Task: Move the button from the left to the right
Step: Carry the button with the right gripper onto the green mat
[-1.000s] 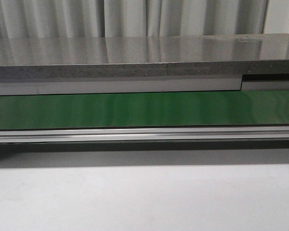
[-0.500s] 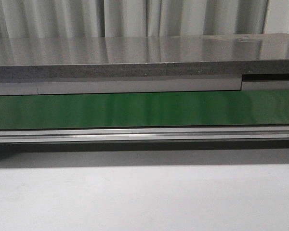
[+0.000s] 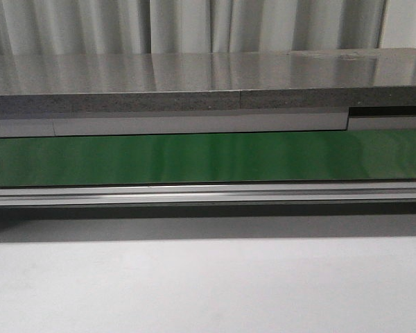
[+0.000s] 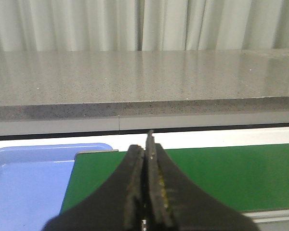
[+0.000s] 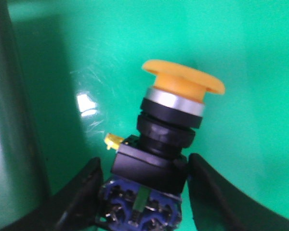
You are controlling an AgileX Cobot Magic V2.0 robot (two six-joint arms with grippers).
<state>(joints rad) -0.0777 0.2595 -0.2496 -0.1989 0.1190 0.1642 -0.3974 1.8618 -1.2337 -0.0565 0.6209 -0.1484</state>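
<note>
Dark corner shape gone; right end effector pinching button, left end effector closed.

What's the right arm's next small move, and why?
Probably open a little wider and back off: the button sits between the right pincer fingers over a green surface. Whether it rests there, or the fingers grip it, isn't clear.

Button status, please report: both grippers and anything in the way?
Left gripper shut, empty, over green belt. Right fingers either side of button; contact unclear. Nothing in the way seen.
</note>
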